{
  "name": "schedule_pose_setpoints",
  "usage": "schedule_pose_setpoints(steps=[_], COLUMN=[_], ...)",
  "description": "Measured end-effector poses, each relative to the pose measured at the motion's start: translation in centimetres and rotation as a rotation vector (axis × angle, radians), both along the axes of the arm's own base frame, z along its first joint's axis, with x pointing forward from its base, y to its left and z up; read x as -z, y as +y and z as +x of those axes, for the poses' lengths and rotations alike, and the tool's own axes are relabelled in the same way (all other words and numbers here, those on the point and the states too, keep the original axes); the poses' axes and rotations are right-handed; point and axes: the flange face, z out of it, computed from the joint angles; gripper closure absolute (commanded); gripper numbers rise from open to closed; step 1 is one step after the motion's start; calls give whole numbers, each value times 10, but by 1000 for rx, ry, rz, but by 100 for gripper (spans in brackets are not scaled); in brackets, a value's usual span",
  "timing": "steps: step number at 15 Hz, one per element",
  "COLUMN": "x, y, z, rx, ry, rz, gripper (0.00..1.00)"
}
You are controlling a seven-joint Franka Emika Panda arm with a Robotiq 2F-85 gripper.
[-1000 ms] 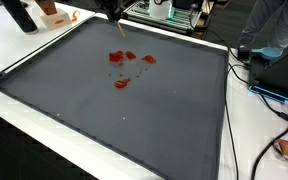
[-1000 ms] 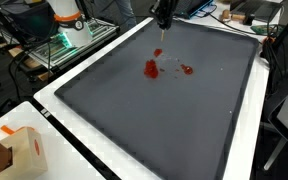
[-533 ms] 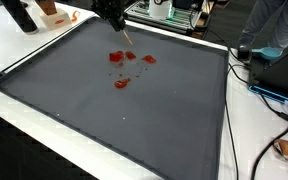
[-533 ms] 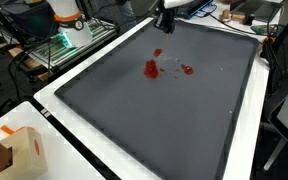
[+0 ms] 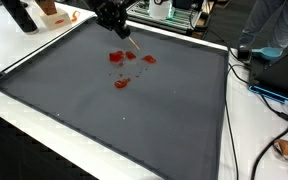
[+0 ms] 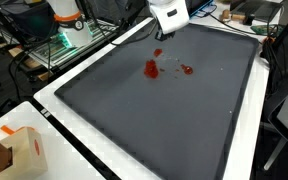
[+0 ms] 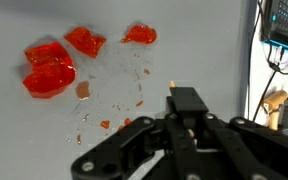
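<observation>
Tool (image 5: 120, 31) drops in from the top edge, with the arm leaning and the wrist angled down toward the right. It's clenched on a thin pale stick (image 5: 131, 43) that pokes out diagonally. The stick's tip ends close to the red blobs (image 5: 119, 57), upper middle of the dark mat (image 5: 134, 120) on the white tabletop (image 5: 29, 112). Can't tell if it's touching. In the wrist view the blobs sit upper left, with little smears below them.

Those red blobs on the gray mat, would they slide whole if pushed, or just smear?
Probably smear: the red blobs look glossy and soft, with red specks scattered around them. Likely light and sticky, so the thin stick in the gripper may drag bits along. Rolling seems unlikely; they lie flat.
</observation>
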Motion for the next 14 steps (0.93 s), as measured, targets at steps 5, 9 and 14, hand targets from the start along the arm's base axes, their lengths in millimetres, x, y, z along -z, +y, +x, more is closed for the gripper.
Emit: schedule_pose_setpoints(steps=[5,9,14], x=[31,53,65], y=[11,16,12], z=[-8,-14,-15], rx=[20,54,134], ry=[38,70,48], rz=[84,116,120], gripper=[97,97,97])
